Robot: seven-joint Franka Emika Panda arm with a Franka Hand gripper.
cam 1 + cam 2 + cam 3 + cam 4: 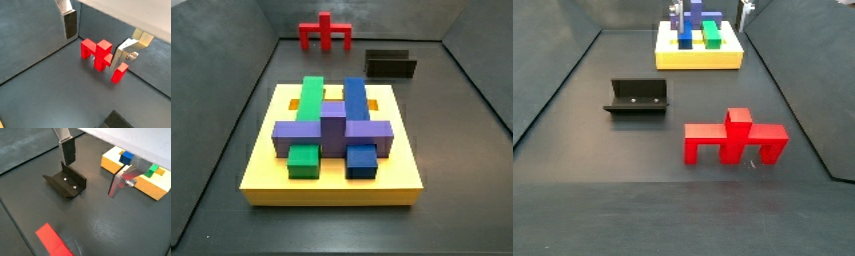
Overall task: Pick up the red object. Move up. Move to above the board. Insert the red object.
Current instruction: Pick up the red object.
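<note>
The red object (734,140) stands upright on the dark floor, and a side view shows it close to a wall (326,33). In a wrist view the red object (95,52) lies well below my gripper (93,53), part of its crossbar hidden behind a finger (123,56). The gripper is open with nothing held between the silver fingers. The board (331,185) is a yellow slab carrying green, blue and purple blocks, some way from the red object. Another wrist view has the gripper (90,179) over bare floor, with the board (143,185) on one side and an edge of the red object (53,241).
The fixture (636,97), a dark L-shaped bracket, stands on the floor between the red object and the board, also seen as the fixture (67,183) and the fixture (392,66). Dark sloping walls (225,70) enclose the floor on all sides.
</note>
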